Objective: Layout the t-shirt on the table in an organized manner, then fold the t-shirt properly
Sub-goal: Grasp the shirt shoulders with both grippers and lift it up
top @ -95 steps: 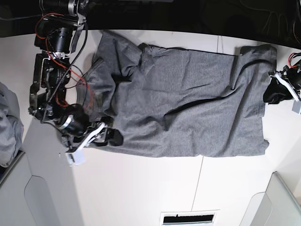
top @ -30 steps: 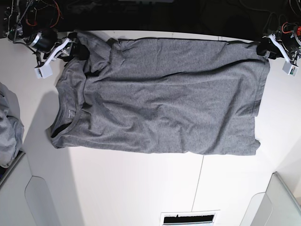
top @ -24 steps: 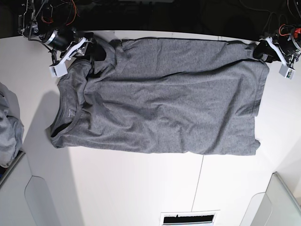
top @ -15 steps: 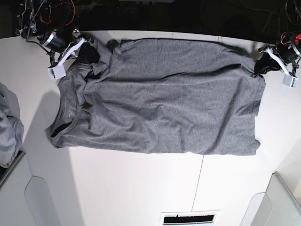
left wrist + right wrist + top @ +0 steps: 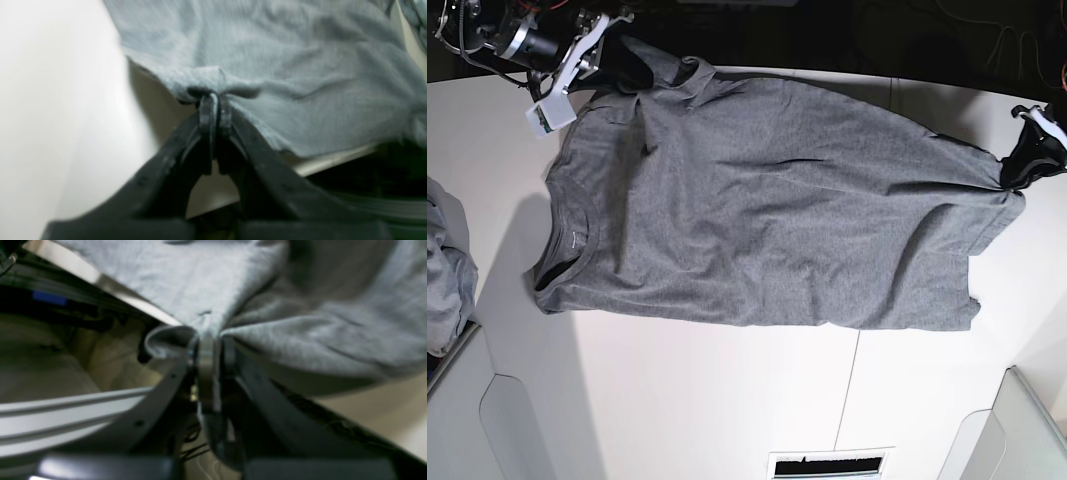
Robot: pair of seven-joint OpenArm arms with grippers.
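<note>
The heather-grey t-shirt (image 5: 767, 220) lies spread across the white table (image 5: 727, 400), collar at the left and hem at the right. My right gripper (image 5: 622, 65) is at the far left corner, shut on the shirt's far sleeve. The right wrist view shows that gripper (image 5: 210, 340) pinching a bunched fold of the t-shirt (image 5: 300, 306). My left gripper (image 5: 1015, 170) is at the right edge, shut on the far hem corner. In the left wrist view this gripper (image 5: 215, 101) clamps the stitched hem of the t-shirt (image 5: 283, 50), which is puckered at the tips.
A paler bluish-grey bunched cloth (image 5: 445, 270) lies at the left edge. Light grey bins stand at the near left (image 5: 487, 420) and near right (image 5: 1017, 430). A thin dark seam (image 5: 847, 390) crosses the table. Beyond the far edge it is dark.
Both grippers have shut on the shirt. The left gripper drew the hem corner nearer and to the right; the right gripper carried the sleeve toward the far edge, so the shirt's far side now slants.
</note>
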